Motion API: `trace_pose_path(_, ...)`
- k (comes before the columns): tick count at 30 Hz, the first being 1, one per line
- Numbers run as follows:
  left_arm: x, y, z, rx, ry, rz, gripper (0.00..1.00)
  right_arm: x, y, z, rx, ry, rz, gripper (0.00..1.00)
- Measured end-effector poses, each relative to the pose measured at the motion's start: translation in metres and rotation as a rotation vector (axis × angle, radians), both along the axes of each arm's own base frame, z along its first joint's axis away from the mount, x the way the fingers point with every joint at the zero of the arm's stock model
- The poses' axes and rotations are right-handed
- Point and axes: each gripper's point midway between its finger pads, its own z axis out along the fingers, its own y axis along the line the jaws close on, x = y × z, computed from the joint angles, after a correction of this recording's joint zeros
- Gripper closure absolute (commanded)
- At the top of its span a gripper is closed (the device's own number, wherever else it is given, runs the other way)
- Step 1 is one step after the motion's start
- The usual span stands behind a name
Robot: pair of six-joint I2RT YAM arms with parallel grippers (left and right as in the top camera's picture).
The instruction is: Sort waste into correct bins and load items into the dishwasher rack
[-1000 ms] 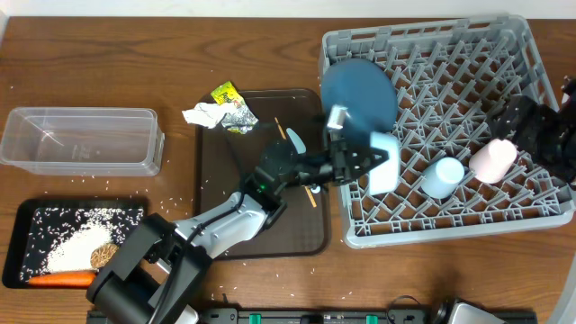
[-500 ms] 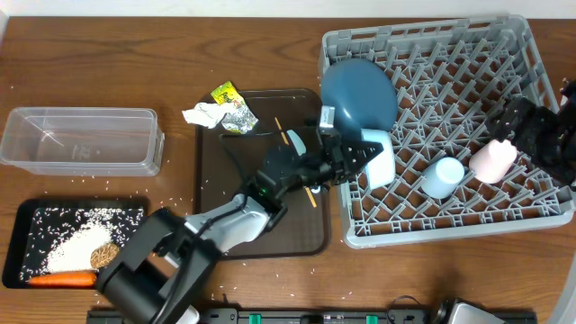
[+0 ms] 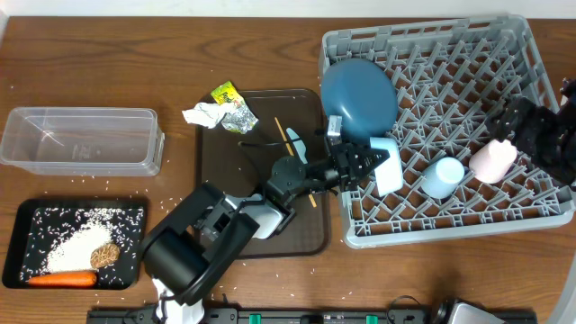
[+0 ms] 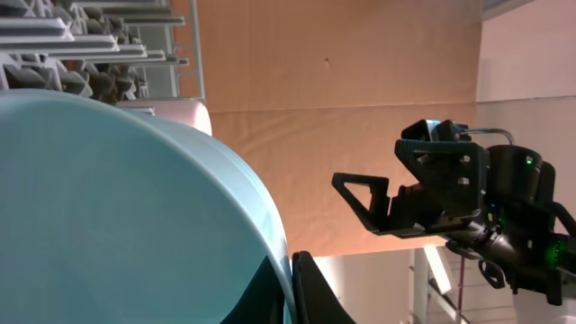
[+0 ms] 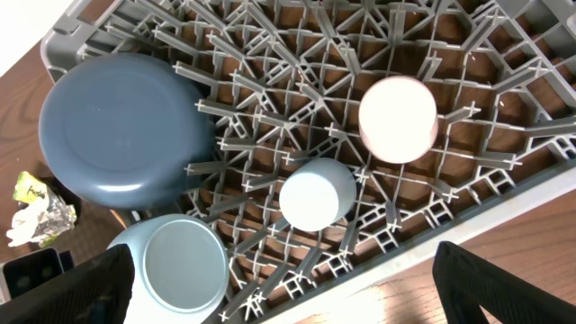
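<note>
Overhead shows the bowl (image 3: 387, 167) tipped on edge inside the rack (image 3: 468, 54) at its left side, just below the plate (image 3: 358, 94), left gripper (image 3: 364, 162) clamped on its rim, blue cup (image 3: 443, 176) and pink cup (image 3: 493, 160) further right, right gripper (image 3: 538, 133) spread wide, holding nothing.

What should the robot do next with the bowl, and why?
Probably open the left end effector and let go. The bowl looks set on edge inside the dishwasher rack, beside the blue plate, with the end effector gripping it.
</note>
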Motion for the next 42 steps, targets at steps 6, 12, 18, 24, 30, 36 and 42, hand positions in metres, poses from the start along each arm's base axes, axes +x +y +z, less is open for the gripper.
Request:
trace_pose_path(6,0.001,-0.001,-0.008,-0.003,0.03,-0.007,0.91,0.0,0.0,0.0,0.0,-0.001,0.0,0.01)
trace_pose_path(12,0.0,-0.001,-0.008,-0.006,0.041,-0.01,0.66,0.0,0.0,0.0,0.0,-0.001,0.0,0.01)
trace_pose_path(18,0.0,0.0,-0.008,-0.009,0.049,-0.013,0.07,0.0,0.0,0.0,-0.001,0.0,0.0,0.01)
trace_pose_path(24,0.01,0.01,-0.011,0.002,0.051,-0.011,0.02,0.0,0.0,0.0,-0.002,0.001,-0.001,0.01)
trace_pose_path(30,0.023,0.026,-0.014,0.016,0.055,-0.007,0.02,0.0,0.0,0.0,-0.003,0.001,-0.001,0.01)
trace_pose_path(36,0.025,0.031,-0.036,0.082,0.139,-0.032,0.02,0.0,-0.001,0.0,-0.004,-0.001,-0.002,0.01)
trace_pose_path(42,0.033,0.038,-0.042,0.117,0.166,-0.048,0.02,0.0,-0.002,0.0,-0.012,0.003,-0.007,0.01)
